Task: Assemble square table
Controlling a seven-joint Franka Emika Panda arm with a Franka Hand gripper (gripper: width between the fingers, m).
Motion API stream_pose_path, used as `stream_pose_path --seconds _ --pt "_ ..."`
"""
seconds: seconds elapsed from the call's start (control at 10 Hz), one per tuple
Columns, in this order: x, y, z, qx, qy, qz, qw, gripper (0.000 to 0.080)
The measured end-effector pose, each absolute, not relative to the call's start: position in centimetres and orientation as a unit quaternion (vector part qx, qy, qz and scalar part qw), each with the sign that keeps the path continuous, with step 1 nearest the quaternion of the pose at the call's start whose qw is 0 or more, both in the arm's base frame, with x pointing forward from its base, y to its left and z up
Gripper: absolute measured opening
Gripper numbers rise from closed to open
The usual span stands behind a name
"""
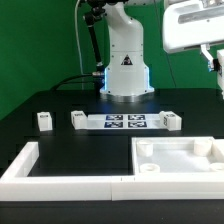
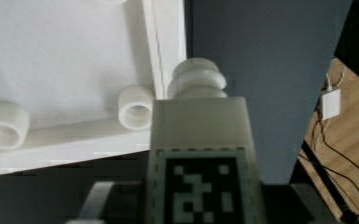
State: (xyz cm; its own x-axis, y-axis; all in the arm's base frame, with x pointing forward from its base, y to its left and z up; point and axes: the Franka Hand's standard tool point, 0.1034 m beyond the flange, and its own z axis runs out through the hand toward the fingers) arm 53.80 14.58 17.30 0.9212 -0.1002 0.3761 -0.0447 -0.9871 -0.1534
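The white square table panel lies rim-up at the front of the exterior view's right. It fills much of the wrist view, where round sockets show along its rim. My gripper hangs high above the panel at the exterior view's right edge. In the wrist view the gripper is shut on a white tagged leg whose threaded tip points down beside the panel's edge. Three loose legs lie on the table: one, a second and a third.
The marker board lies between the loose legs. The long white L-shaped border wall runs along the front and the exterior view's left. The robot base stands at the back. A wooden surface with cables shows past the table edge.
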Motion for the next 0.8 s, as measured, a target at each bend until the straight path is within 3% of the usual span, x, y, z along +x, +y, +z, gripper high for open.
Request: stream_pose_path --seconds 0.3,0.8 --pt "59.1 11.6 16.9 -0.961 -0.097 -0.257 0.041 0.0288" --pt "58.9 11.7 16.2 -0.963 -0.093 -0.251 0.044 0.0288"
